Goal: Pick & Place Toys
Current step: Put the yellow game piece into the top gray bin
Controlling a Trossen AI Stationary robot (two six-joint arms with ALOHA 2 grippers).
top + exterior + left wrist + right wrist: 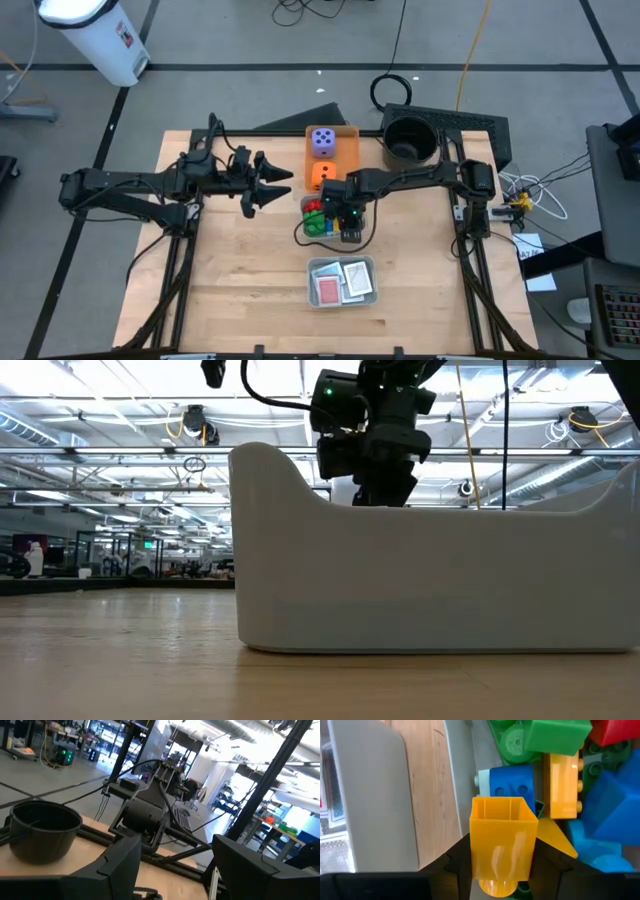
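Black bucket [44, 830]: left of frame, on wooden table [95, 825] | left gripper [175, 870]: fingers apart, foreground | right arm [145, 810]: centre

Glossy yellow plastic brick [503, 842], smooth with a soft sheen. Matt pale wood grain across the bench [240, 290]. Smooth matt grey plastic tray [430, 575]. Dull black plastic bucket [42, 827].

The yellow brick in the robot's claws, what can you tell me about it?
The yellow brick is a small block of shiny plastic, squarish, with a hollow end divided by a thin wall and a round stud at the other end. The right gripper is shut on it, one dark finger on each side, holding it above the pile of green, blue, red and yellow bricks in the grey tray.
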